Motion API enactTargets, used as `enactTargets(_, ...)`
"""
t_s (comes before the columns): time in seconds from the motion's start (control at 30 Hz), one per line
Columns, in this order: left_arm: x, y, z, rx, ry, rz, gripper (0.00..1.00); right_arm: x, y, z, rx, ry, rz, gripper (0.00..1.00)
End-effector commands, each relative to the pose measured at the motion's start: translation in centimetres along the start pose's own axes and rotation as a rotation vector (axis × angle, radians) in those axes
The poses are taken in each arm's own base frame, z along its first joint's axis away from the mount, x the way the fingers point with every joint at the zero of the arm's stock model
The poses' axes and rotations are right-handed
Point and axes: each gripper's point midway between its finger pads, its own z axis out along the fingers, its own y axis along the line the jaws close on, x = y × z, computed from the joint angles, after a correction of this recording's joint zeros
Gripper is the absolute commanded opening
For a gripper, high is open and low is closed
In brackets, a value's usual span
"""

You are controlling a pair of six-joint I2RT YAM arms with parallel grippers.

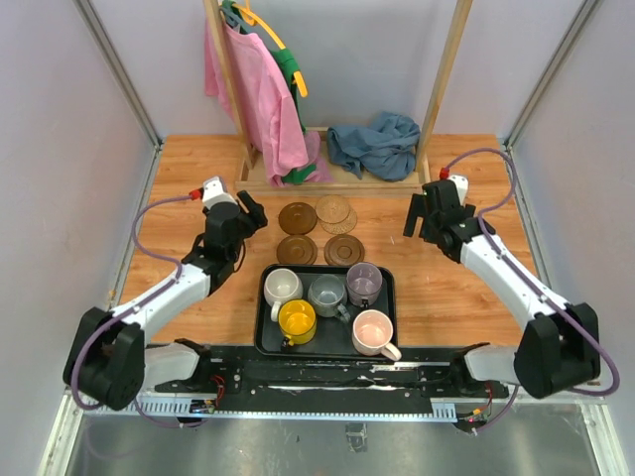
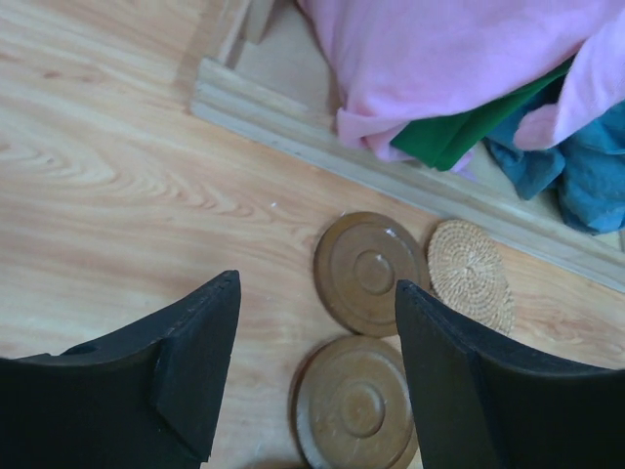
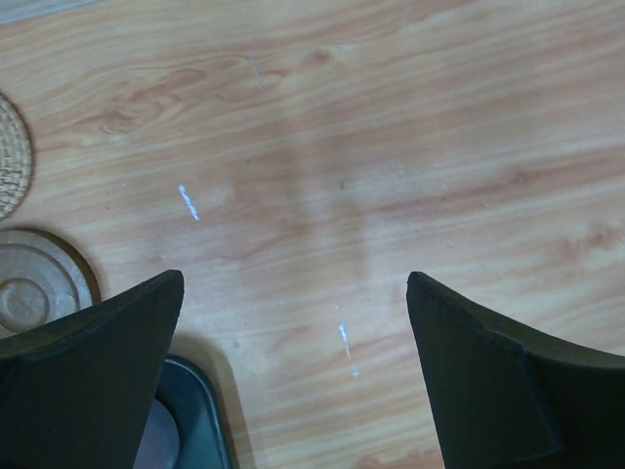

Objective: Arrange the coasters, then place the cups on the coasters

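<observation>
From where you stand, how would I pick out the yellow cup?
Find the black tray at the near edge of the wooden table. In its near row, on the left, sits the yellow cup, beside the pink cup. No other cup in the tray is bright yellow.

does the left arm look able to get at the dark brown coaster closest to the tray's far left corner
Probably yes. The left gripper hovers just left of that dark brown coaster, jaws apart, with only bare table between them. The black tray sits nearer, out of the way.
</observation>
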Motion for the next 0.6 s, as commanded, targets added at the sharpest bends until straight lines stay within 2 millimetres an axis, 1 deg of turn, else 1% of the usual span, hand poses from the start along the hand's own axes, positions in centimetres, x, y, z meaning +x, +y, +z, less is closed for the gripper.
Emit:
enactTargets(0.0,-1.7,-3.3,2.2,0.109,-0.028,-0.023,0.68,-2.0,3.8,0.7,-0.079,-0.015,-0.067,0.99)
enactTargets(0.1,-1.1,-4.4,3.4,0.151,-0.003,-0.025,0.68,-2.7,6.1,1.4,-0.099,-0.004,-0.120,0.98)
enactTargets(0.23,-0.2,-5.2,5.0,0.179,0.026,0.005,0.68,-3.7,8.8,2.4,-0.126,0.000,-0.172,0.98)
enactTargets(0.43,0.6,-6.3,6.5,0.247,0.049,0.045,0.69,-5.2,12.8,3.5,-0.214,0.005,-0.211,0.99)
enactTargets(0.47,0.8,-6.6,6.7,0.268,0.059,0.053,0.69,-5.4,13.4,3.6,-0.234,0.004,-0.214,0.98)
enactTargets(0.57,1.8,-7.6,7.4,0.321,0.089,0.073,0.69,-5.6,15.8,3.7,-0.324,0.011,-0.219,0.88)
